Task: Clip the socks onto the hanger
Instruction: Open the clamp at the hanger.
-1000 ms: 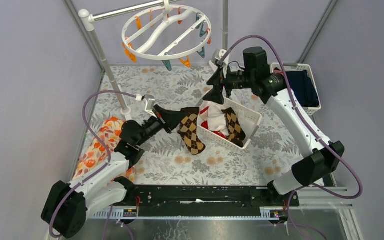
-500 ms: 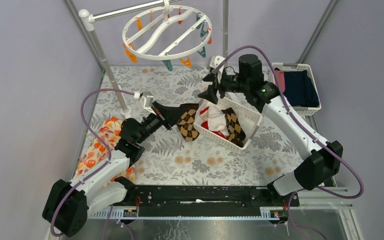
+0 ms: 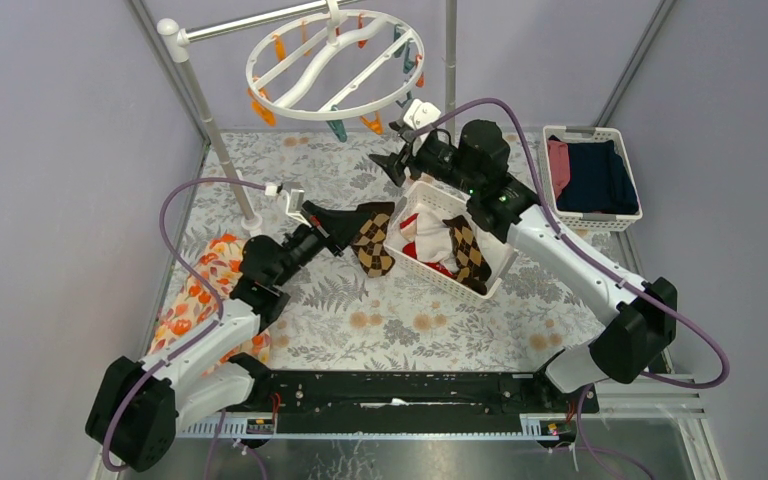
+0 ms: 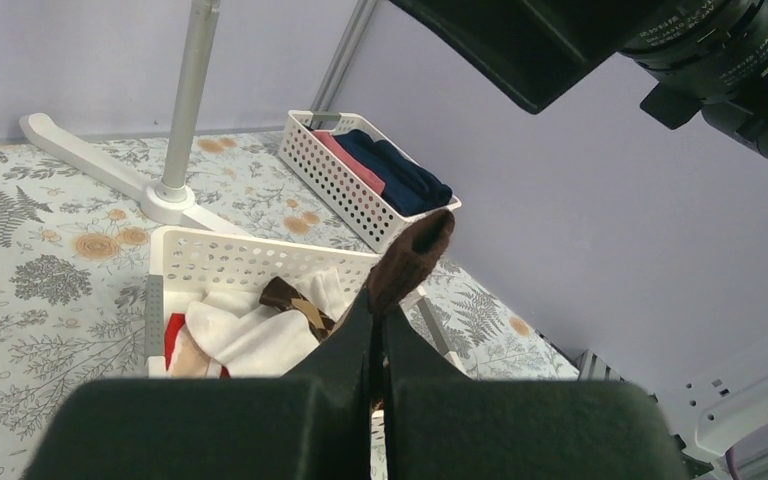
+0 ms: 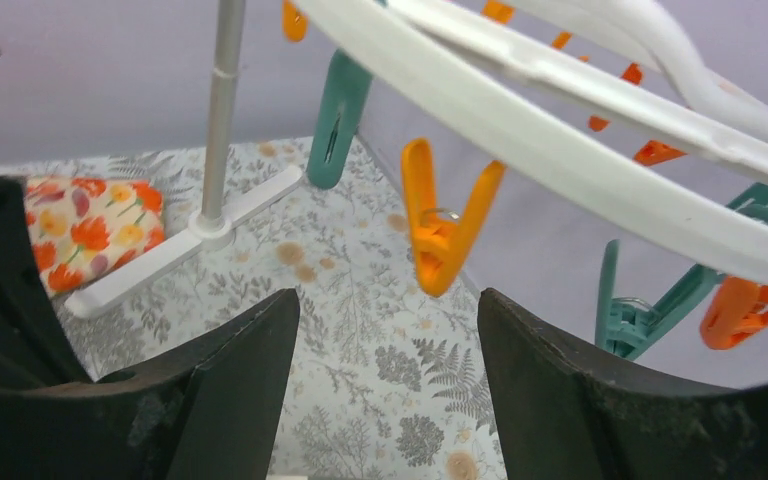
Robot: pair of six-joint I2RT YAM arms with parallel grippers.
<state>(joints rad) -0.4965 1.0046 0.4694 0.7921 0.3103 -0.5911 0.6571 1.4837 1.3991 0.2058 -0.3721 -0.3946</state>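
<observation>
The hanger (image 3: 330,60) is a round white ring on a rail at the back, with orange and teal clothespins along its rim. My left gripper (image 3: 345,226) is shut on the dark cuff of a brown argyle sock (image 3: 372,242), which dangles beside the white basket (image 3: 504,268). In the left wrist view the cuff (image 4: 415,250) sticks up past the gripper (image 4: 378,300). The other argyle sock (image 3: 468,250) and red and white socks (image 3: 425,240) lie in the basket. My right gripper (image 3: 388,160) is open and empty just below an orange clothespin (image 5: 440,225) on the hanger ring (image 5: 560,120).
A second white basket (image 3: 625,215) with navy and pink folded clothes sits at the back right. An orange floral cloth (image 3: 195,290) lies at the left. The stand's pole (image 3: 210,120) and its foot (image 5: 190,250) stand behind the left arm. A teal clothespin (image 5: 338,115) hangs next to the orange one.
My right arm has swung left and up from above the basket to just under the hanger's front rim. My left gripper has hardly moved and still holds the argyle sock.
</observation>
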